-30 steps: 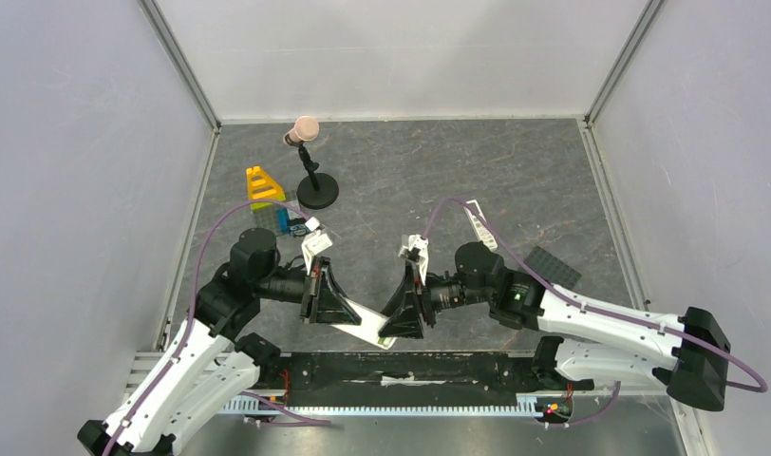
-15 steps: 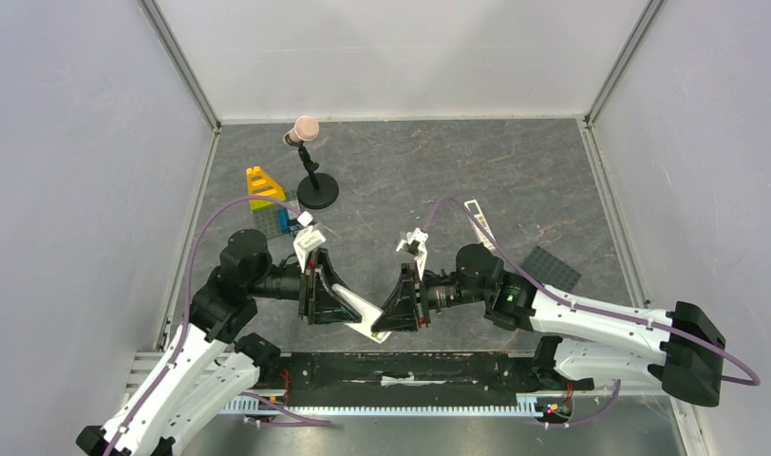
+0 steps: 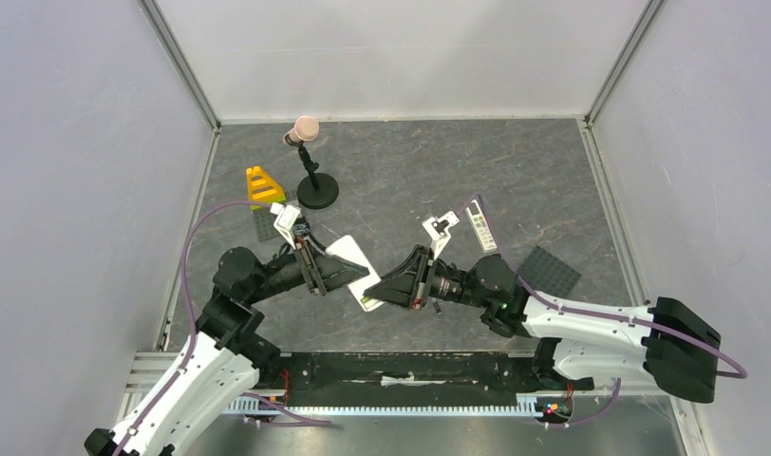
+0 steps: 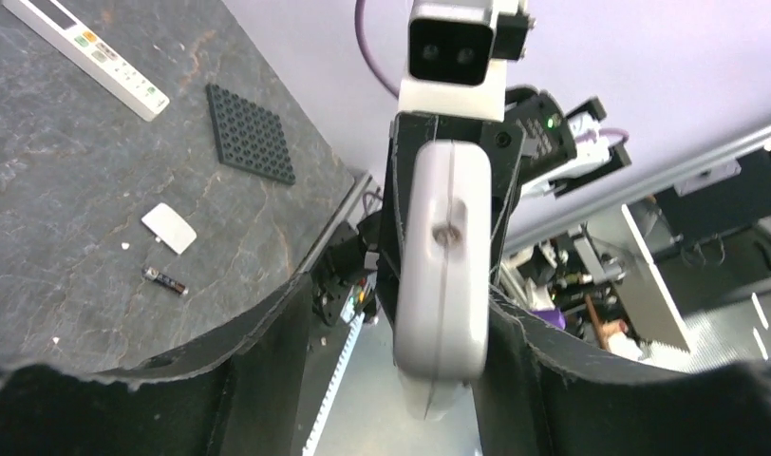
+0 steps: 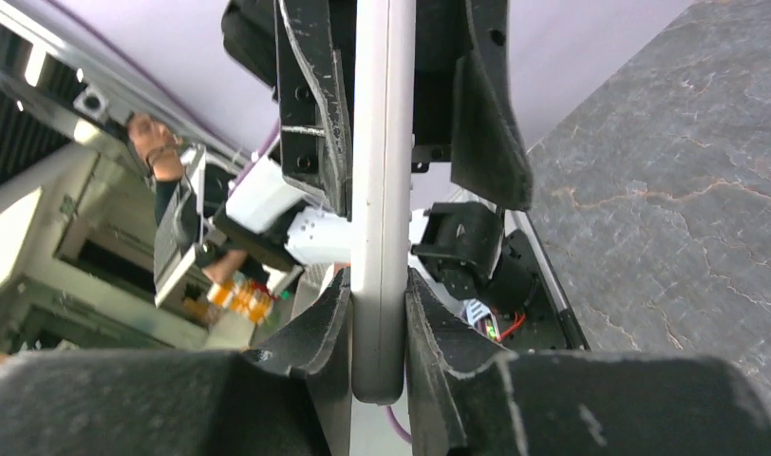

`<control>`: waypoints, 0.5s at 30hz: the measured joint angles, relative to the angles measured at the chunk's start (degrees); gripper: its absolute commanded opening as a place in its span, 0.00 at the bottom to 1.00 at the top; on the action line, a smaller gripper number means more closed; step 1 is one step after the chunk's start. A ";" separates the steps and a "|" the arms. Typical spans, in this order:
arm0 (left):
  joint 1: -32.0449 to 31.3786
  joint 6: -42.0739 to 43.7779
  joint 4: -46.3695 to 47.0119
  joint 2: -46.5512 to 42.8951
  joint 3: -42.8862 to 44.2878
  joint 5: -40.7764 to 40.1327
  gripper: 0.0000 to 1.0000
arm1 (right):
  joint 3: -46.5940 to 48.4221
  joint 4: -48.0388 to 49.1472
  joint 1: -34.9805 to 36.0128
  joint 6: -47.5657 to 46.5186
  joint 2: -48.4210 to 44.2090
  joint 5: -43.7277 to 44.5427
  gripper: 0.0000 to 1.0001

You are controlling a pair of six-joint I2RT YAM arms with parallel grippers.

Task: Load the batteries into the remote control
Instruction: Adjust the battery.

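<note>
The remote control has left the lower centre of the top view, where it showed as a thin sliver low between the two arms. It now sits higher, near mid-frame, turned so its broad white face looks up at the camera. The left gripper has swung up and to the right with it, and its jaws have gone from shut to spread, standing off either side of the remote. The right gripper has narrowed and now pinches the remote's lower right end, and its wrist camera has shifted up and right.
</note>
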 measured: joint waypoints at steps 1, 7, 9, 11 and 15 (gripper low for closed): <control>0.00 -1.66 1.33 -0.28 -1.07 -1.29 0.60 | -0.48 1.79 0.02 1.25 0.33 1.55 0.05; 0.00 -6.73 7.02 -2.78 -4.28 -7.10 0.51 | -1.86 8.09 0.02 6.99 3.21 7.28 0.06; 0.00 -7.82 8.68 -3.02 -4.87 -8.24 0.50 | -1.86 9.27 0.04 8.46 4.48 7.91 0.07; 0.00 -8.68 9.92 -2.82 -5.42 -8.48 0.50 | -1.86 10.45 0.15 9.88 5.70 8.55 0.07; 0.00 -9.62 11.26 -2.14 -6.45 -8.48 0.25 | -1.86 13.68 0.42 12.74 8.44 9.01 0.07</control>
